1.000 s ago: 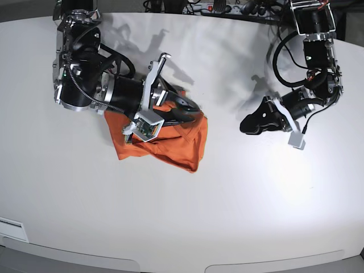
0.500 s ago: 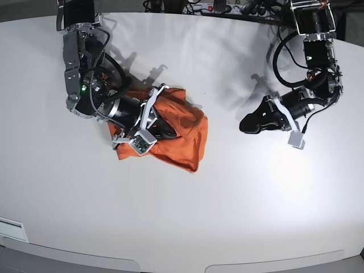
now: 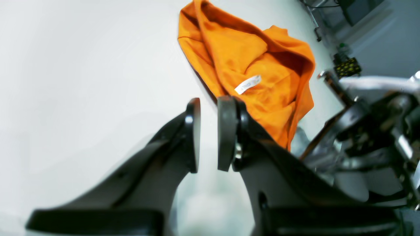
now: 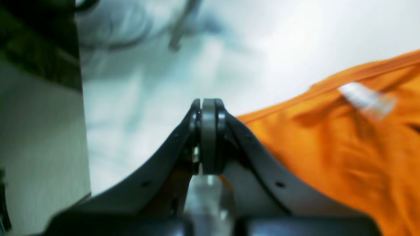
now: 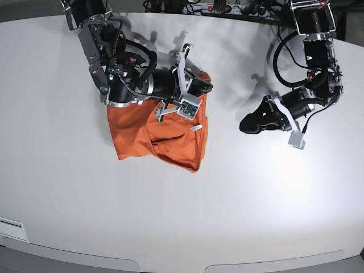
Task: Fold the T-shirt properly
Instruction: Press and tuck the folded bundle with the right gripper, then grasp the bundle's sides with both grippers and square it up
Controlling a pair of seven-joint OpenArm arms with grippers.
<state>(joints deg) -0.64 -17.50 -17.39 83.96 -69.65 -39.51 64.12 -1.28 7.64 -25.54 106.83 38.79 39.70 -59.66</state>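
The orange T-shirt (image 5: 142,133) lies crumpled on the white table (image 5: 239,199), left of centre in the base view. Its upper right corner is drawn up toward my right gripper (image 5: 208,88). In the right wrist view that gripper (image 4: 207,105) has its pads pressed together, with orange T-shirt (image 4: 344,157) cloth running in behind the right finger. The white neck tag (image 4: 364,96) shows further along the hem. My left gripper (image 5: 243,125) hovers over bare table to the right of the shirt. Its pads (image 3: 226,131) stand a narrow gap apart with nothing between them; the T-shirt (image 3: 256,65) and tag (image 3: 247,84) lie beyond.
Cables and a power strip (image 5: 219,8) run along the table's far edge. A white label (image 5: 11,228) sits at the near left edge. The right arm's body (image 5: 122,85) lies over the shirt's upper left part.
My right gripper came down from over the middle of the shirt to its upper right corner and closed there. The shirt now stretches toward the far right. The left arm stayed put.
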